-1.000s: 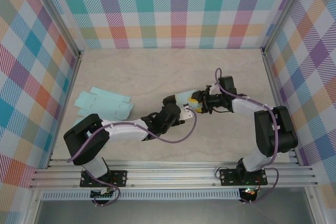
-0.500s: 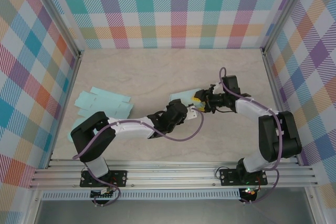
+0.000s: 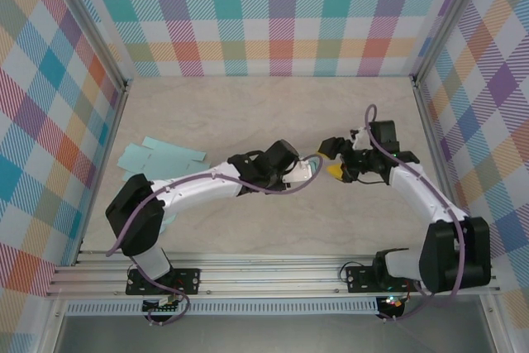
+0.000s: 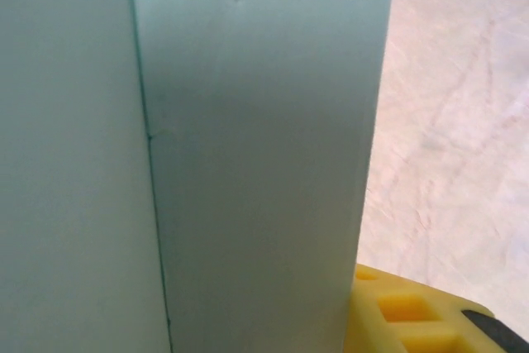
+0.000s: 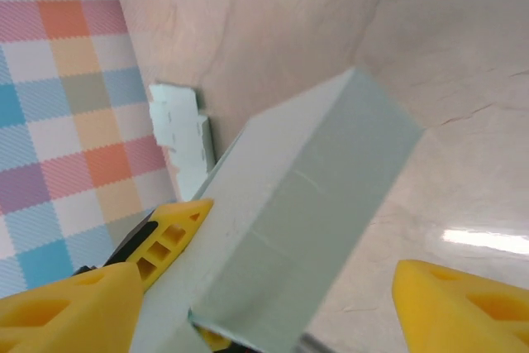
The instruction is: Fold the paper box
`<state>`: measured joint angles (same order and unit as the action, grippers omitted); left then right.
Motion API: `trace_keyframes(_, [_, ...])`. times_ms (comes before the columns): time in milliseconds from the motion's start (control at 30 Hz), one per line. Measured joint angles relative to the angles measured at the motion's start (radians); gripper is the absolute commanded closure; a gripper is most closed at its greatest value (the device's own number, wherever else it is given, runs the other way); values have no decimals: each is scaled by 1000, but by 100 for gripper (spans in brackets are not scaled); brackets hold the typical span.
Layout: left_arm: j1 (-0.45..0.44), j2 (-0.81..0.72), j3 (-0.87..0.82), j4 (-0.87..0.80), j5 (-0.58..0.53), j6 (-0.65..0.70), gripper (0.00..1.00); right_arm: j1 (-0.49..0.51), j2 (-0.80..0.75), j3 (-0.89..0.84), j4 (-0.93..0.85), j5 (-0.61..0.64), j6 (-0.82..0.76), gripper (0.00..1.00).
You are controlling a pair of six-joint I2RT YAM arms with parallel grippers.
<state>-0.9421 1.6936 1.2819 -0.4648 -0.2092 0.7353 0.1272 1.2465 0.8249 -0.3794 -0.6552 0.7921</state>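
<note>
The paper box (image 5: 322, 204) is a pale green carton, half formed, held off the table at the middle. My left gripper (image 3: 299, 169) is shut on it. Its yellow finger (image 5: 169, 233) presses flat on one panel. In the left wrist view the box (image 4: 248, 138) is very close, with one yellow finger (image 4: 413, 316) at its lower right corner. My right gripper (image 3: 334, 158) stands open just right of the box. Its fingertips sit wide apart on either side of the box end in the right wrist view, touching nothing.
Several flat pale green paper blanks (image 3: 161, 163) lie by the left wall and appear as a blank (image 5: 178, 134) in the right wrist view. Checked walls (image 3: 273, 14) enclose the beige table (image 3: 248, 113) on three sides.
My right gripper has opened, let go of the box and drawn back to the right. My left gripper closed on the box.
</note>
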Motion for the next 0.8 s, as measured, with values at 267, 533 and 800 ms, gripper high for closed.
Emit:
trace_keyframes(267, [54, 156, 229, -324, 160, 13, 60, -30, -90, 32, -132, 141, -111, 17])
trace_keyframes(533, [76, 262, 360, -458, 218, 55, 40, -30, -92, 33, -179, 198, -178, 17])
trace_keyframes(800, [80, 285, 405, -465, 208, 84, 24, -30, -92, 33, -183, 203, -210, 20])
